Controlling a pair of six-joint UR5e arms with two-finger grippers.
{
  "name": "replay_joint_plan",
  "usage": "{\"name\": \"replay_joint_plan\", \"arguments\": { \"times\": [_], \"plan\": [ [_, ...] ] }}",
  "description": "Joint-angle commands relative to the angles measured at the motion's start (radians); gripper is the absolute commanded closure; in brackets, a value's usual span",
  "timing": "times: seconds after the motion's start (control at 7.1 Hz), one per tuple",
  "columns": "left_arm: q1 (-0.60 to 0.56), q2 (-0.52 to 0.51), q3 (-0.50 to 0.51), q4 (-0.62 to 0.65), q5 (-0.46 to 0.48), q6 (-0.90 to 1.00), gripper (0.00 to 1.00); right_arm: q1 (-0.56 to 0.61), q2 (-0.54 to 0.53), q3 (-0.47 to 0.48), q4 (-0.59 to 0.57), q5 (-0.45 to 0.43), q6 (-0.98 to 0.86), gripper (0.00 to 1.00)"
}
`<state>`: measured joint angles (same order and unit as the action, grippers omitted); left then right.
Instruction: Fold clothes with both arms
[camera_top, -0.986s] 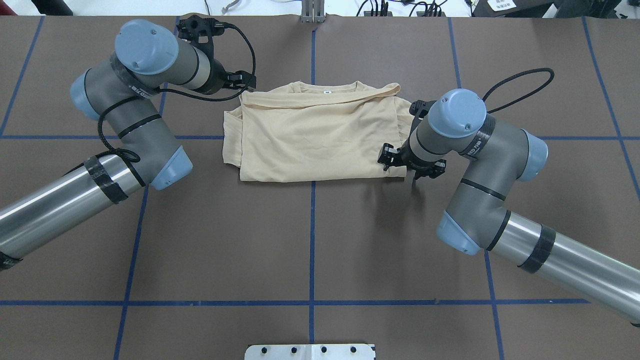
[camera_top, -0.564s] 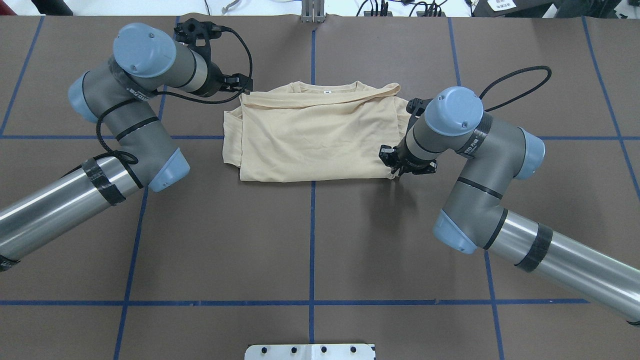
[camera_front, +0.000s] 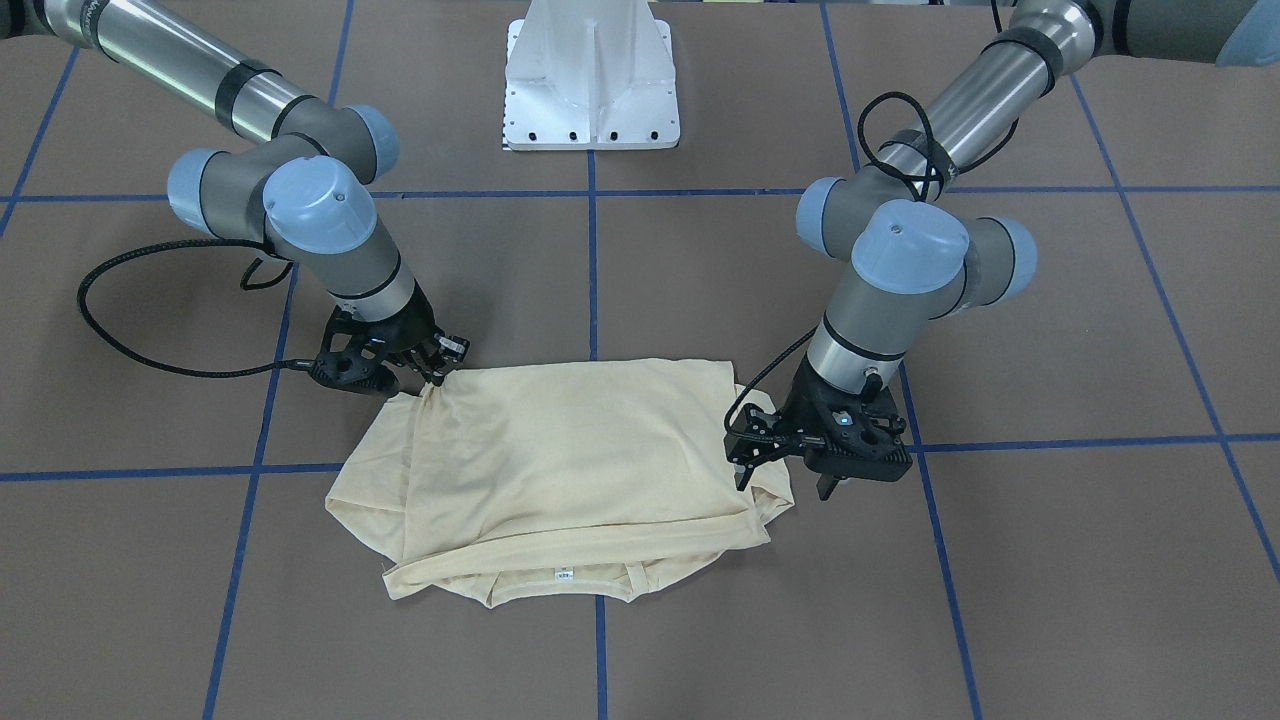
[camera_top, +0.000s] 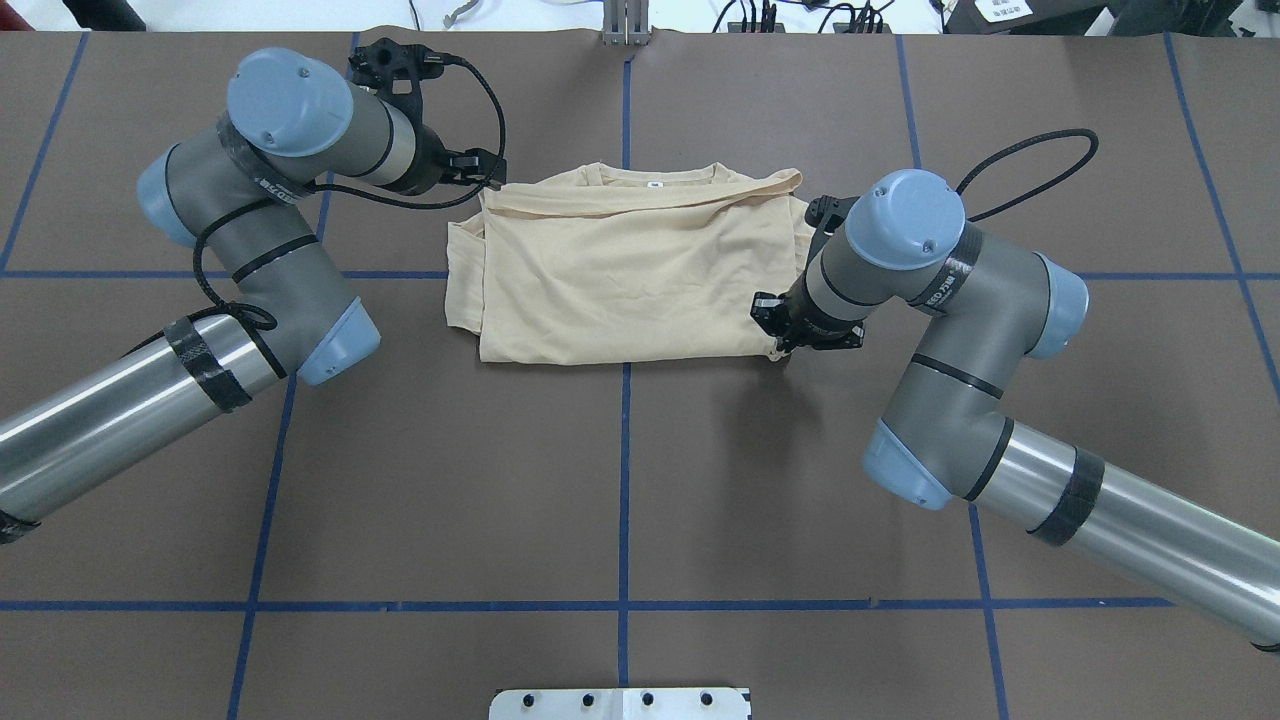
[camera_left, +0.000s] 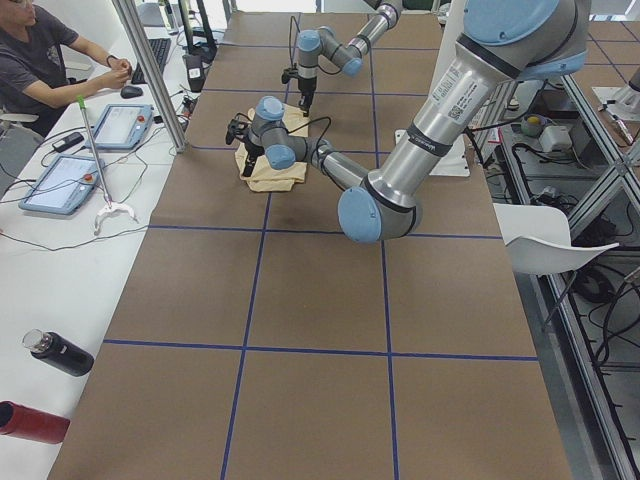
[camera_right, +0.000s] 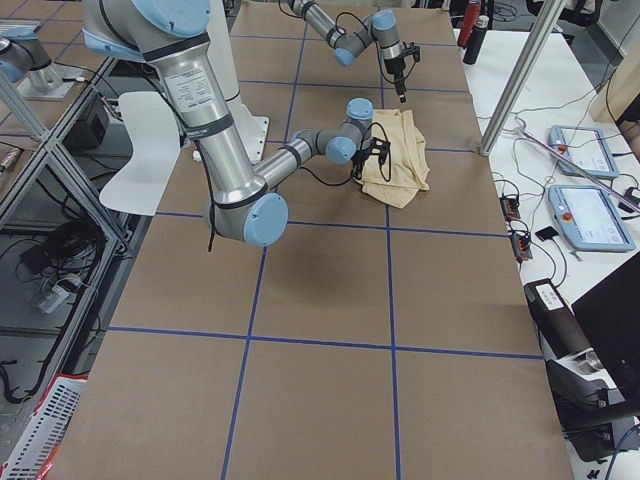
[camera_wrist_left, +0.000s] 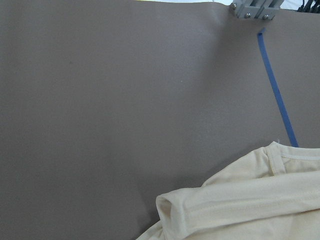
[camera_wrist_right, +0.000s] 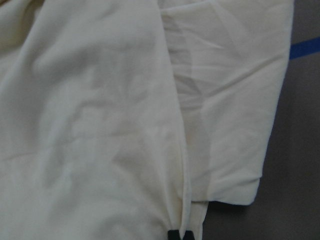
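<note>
Looks like the grasping step before the next fold of the shirt (camera_top: 620, 270), lying partly folded on the bench (camera_top: 620, 480), collar away from the robot. Pinched on the near hem corner with the right hand (camera_front: 430, 374), fingertips together on cloth; poised at the far shoulder corner with the left hand (camera_front: 786, 482), fingers seemingly apart, gripping nothing. Next, probably: drag the hem corner toward the robot with the right alone, turning the shirt, while the left stays open and still.

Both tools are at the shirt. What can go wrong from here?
1. The right tool pinches only the very corner of the shirt. It may catch just the top layer, so the fold peels apart.
2. The left tool looks open at the collar-end corner. Lifting now would drag the shirt skewed.
</note>
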<state>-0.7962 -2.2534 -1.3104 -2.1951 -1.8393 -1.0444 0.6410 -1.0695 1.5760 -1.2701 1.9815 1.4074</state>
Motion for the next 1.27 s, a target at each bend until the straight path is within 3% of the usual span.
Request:
{"name": "replay_joint_plan", "arguments": {
  "times": [0.0, 0.42, 0.85, 0.99, 1.13],
  "plan": [
    [0.0, 0.0, -0.001, 0.0, 0.0, 0.003, 0.01, -0.082, -0.02, 0.105, -0.055, 0.002, 0.004, 1.0],
    [-0.001, 0.0, -0.003, 0.002, 0.0, 0.004, 0.01, -0.234, -0.015, 0.242, -0.182, 0.029, 0.046, 1.0],
    [-0.003, 0.001, -0.009, 0.002, 0.0, 0.004, 0.01, -0.32, 0.023, 0.231, -0.173, 0.079, 0.054, 1.0],
    [-0.003, 0.0, -0.009, 0.002, 0.0, 0.004, 0.01, -0.32, 0.025, 0.231, -0.173, 0.13, 0.054, 0.86],
    [-0.001, 0.0, -0.009, 0.0, 0.0, 0.004, 0.01, -0.323, 0.029, 0.233, -0.17, 0.161, 0.059, 0.01]
  ]
}}
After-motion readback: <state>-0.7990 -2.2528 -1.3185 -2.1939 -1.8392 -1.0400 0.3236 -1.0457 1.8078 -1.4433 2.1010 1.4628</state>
